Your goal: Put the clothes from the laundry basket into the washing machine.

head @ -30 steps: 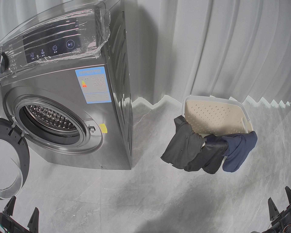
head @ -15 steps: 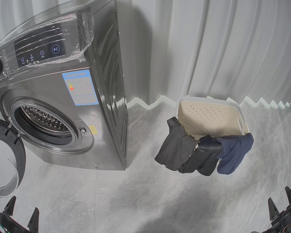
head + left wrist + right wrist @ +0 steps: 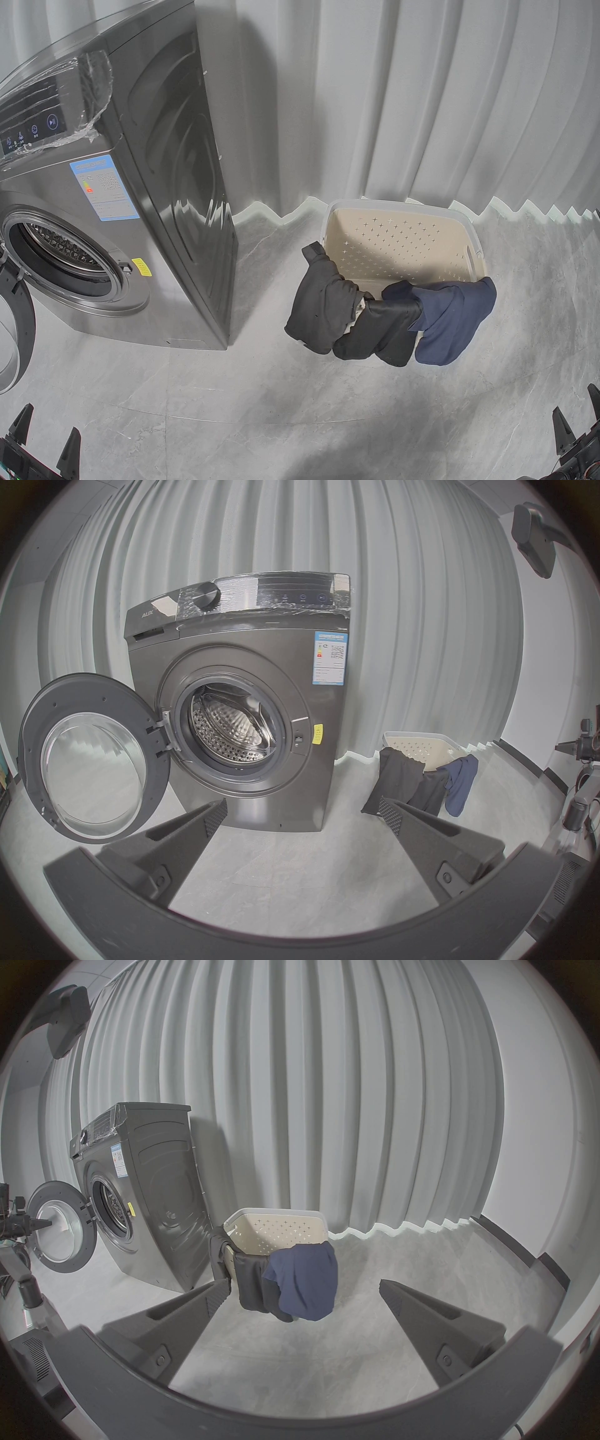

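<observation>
A cream laundry basket (image 3: 400, 215) (image 3: 417, 745) (image 3: 278, 1227) stands on the floor by the curtain. Draped over its near rim are two dark grey garments (image 3: 325, 303) (image 3: 381, 328) and a navy garment (image 3: 451, 319) (image 3: 303, 1280) (image 3: 461, 779). To its left stands the grey washing machine (image 3: 162, 181) (image 3: 250, 686) (image 3: 153, 1191), its round door (image 3: 94, 758) swung open and the drum (image 3: 231, 727) (image 3: 59, 253) bare. My left gripper (image 3: 44, 440) (image 3: 300, 811) is open at the near left. My right gripper (image 3: 578, 419) (image 3: 303, 1291) is open at the near right, well short of the basket.
White pleated curtains (image 3: 406, 100) hang behind the basket and machine. Grey marble-look floor (image 3: 281, 400) lies open between me and both. The machine's open door (image 3: 12, 331) juts out at the far left.
The whole head view has swung to the right, so machine and basket sit further left in the picture. The clothes hold their places, but both grippers have moved, at the same height.
</observation>
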`<state>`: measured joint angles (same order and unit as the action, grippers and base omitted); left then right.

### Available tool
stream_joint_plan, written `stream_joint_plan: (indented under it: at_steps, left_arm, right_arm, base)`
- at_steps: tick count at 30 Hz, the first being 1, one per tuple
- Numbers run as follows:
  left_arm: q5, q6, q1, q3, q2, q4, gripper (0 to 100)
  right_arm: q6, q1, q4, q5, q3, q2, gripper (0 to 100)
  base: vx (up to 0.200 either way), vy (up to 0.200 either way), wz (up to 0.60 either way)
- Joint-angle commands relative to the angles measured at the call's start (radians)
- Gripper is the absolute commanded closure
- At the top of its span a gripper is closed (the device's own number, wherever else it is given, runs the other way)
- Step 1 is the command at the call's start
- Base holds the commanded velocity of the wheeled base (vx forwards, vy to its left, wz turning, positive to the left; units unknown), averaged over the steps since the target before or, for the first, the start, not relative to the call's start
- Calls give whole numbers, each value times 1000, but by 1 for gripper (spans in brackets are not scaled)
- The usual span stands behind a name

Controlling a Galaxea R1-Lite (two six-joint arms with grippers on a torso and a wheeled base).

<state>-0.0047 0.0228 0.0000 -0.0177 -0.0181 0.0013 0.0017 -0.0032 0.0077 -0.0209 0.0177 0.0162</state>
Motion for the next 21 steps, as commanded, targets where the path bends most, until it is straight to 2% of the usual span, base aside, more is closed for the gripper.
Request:
stream_joint_plan:
  at_steps: [1, 8, 21]
  left_arm:
    - [0, 0, 0, 16, 17, -1, 0]
    - [0, 0, 0, 16, 17, 0, 0]
    - [0, 0, 2, 16, 17, 0, 0]
  right_arm:
    - [0, 0, 0, -1, -15, -13, 0]
    - [0, 0, 0, -1, -15, -13, 0]
    - [1, 0, 0, -1, -15, -15, 0]
  base:
    - [0, -200, 0]
    - [0, -200, 0]
    - [0, 0, 0]
